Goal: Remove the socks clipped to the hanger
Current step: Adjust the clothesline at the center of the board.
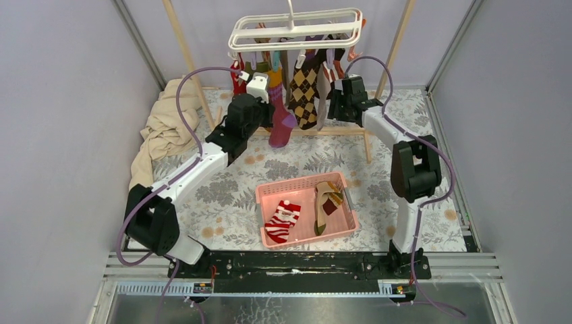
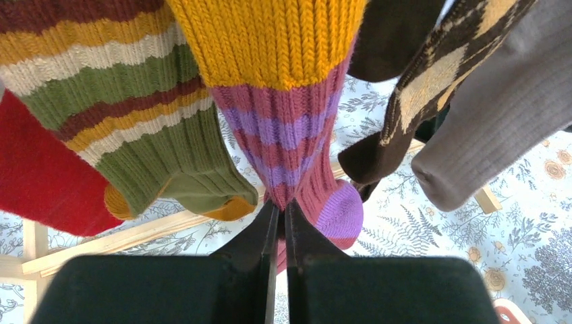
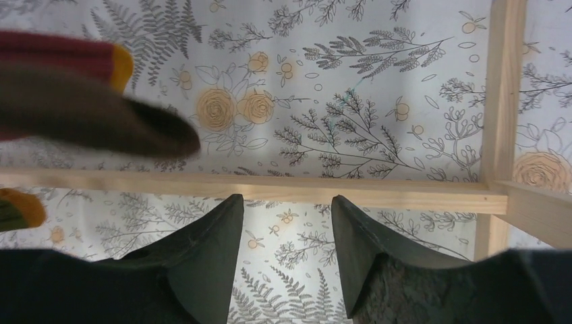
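A beige cloth [image 1: 165, 125] lies heaped at the far left of the tabletop [image 1: 222, 196], out of the way of the work. Right of it, the left fingers [image 2: 260, 233] reach up under the hanger [image 1: 295, 30], which hangs at the far centre with a row of socks [image 1: 305, 88] clipped along its bars. These fingers are pressed nearly together on the leg of the magenta sock [image 2: 297, 155], pinching the knit midway down, above its purple heel. A hold there, I judge, lets a downward pull draw the cuff out of its clip. Olive-striped and red socks hang to its left, and argyle and grey ones to its right, all crowded close.

Nearer, at centre, a pink basket [image 1: 300, 181] sits ready to receive what comes off. A striped sock [image 1: 282, 221] and a tan sock [image 1: 326, 202] lie in it, so the task looks partly done.

The right fingers [image 3: 209, 260] stand half apart with nothing between them. They are just right of the hanging socks and above the wooden rail [image 3: 270, 183], likely placed there to take the next sock.
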Motion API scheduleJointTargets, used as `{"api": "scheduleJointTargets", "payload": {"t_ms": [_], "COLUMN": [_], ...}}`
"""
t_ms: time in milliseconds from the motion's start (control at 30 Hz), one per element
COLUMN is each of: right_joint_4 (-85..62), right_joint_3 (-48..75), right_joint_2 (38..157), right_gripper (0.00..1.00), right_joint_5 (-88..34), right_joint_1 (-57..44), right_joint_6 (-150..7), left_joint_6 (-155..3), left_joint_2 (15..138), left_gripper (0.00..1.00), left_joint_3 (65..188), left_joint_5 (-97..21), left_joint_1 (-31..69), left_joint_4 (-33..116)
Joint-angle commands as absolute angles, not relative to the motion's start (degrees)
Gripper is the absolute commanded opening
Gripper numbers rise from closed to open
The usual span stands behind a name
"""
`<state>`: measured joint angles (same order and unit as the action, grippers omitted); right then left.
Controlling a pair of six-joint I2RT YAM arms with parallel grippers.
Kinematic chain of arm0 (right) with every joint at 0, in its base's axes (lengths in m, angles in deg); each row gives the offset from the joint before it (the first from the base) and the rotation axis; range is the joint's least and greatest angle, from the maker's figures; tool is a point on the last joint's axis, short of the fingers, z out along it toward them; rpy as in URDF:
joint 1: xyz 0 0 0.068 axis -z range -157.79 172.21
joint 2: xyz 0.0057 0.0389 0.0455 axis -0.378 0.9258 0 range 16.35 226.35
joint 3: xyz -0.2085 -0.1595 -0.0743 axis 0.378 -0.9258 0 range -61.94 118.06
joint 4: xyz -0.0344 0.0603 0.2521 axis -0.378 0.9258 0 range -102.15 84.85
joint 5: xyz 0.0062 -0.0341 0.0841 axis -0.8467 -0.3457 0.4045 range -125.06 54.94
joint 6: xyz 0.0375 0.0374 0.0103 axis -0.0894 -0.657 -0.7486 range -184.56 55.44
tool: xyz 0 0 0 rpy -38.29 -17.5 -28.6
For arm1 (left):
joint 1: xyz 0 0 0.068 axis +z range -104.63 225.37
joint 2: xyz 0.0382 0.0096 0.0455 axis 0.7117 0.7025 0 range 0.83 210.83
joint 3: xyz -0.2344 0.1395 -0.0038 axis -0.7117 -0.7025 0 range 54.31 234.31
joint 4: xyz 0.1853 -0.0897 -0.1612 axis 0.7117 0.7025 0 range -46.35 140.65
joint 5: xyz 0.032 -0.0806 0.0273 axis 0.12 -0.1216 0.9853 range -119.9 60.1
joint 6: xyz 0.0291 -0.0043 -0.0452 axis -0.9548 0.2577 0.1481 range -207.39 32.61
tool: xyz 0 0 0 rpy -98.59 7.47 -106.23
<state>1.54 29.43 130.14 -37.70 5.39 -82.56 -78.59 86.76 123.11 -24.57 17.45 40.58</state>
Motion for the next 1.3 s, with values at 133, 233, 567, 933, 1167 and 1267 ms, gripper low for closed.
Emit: {"api": "scheduleJointTargets", "payload": {"t_ms": [133,233,567,933,1167,1267], "right_joint_4": [4.6,5.2,6.5,9.0,9.8,9.4], "right_joint_3": [37.6,38.9,38.1,37.0,35.3,33.1], "right_joint_2": [138.6,140.3,142.0,142.2,140.6,138.7], "right_gripper": [0.59,0.59,0.59,0.59,0.59,0.59], "right_joint_5": [-38.9,-38.8,-37.8,-37.2,-36.9,-37.0], "right_joint_1": [5.4,5.4,5.4,4.4,3.7,3.6], "right_joint_6": [-83.6,-83.7,-83.5,-82.2,-81.6,-81.6], "left_joint_6": [-79.8,-79.6,-77.7,-74.9,-74.0,-73.6], "left_joint_2": [87.4,86.6,82.7,78.4,75.6,74.9], "left_gripper": [0.05,0.05,0.05,0.05,0.05,0.05], "left_joint_3": [125.1,124.7,122.4,118.5,116.7,116.2], "left_joint_5": [-25.5,-25.5,-25.6,-26.2,-25.0,-24.6], "left_joint_1": [18.6,18.5,18.5,17.8,15.8,15.0], "left_joint_4": [39.0,39.4,42.1,43.4,44.7,45.2]}}
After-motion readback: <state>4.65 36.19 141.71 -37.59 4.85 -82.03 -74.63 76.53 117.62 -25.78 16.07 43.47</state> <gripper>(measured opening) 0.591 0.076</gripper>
